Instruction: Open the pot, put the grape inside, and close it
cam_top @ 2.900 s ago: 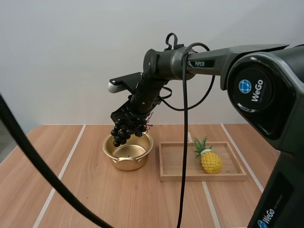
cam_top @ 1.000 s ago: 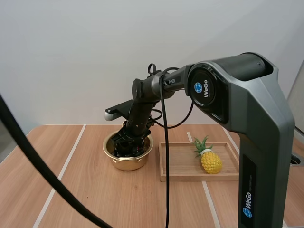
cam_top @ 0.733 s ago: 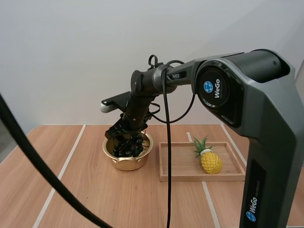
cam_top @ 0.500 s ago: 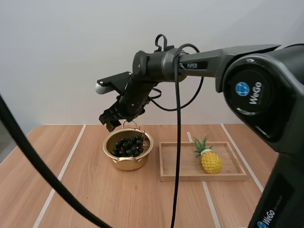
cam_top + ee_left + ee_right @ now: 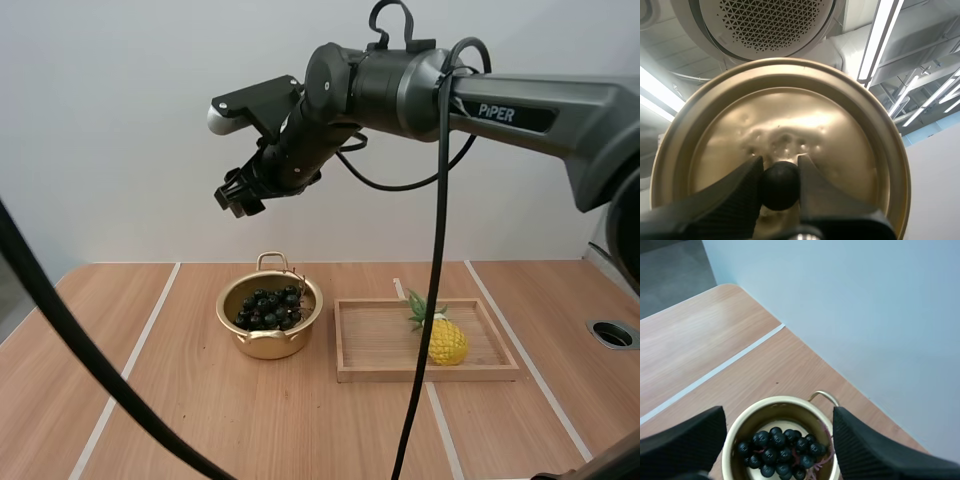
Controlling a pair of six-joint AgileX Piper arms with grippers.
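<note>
Compared with half a second before, the right gripper [image 5: 238,196] had risen: then it was only a little above the rim of the pot [image 5: 262,345], and now it hung well above it, somewhat to the left side in the high view. Its two fingers stood wide apart and held nothing. The grapes [image 5: 268,308], which about three seconds before hung from these jaws over the pot, now lay inside the pot, straight below the open jaws in the right wrist view.

The grapes were a dark, nearly black bunch with a thin reddish stem showing at one side. They covered most of the bottom of the golden pot, which stood uncovered on the table [image 5: 200,420].

The left gripper [image 5: 780,175] was closed on the black knob [image 5: 780,186] of the golden lid [image 5: 840,140].

Beside the pot lay a wooden tray [image 5: 380,372] with a pineapple [image 5: 443,338] on it, well below the right jaws and to their right.
</note>
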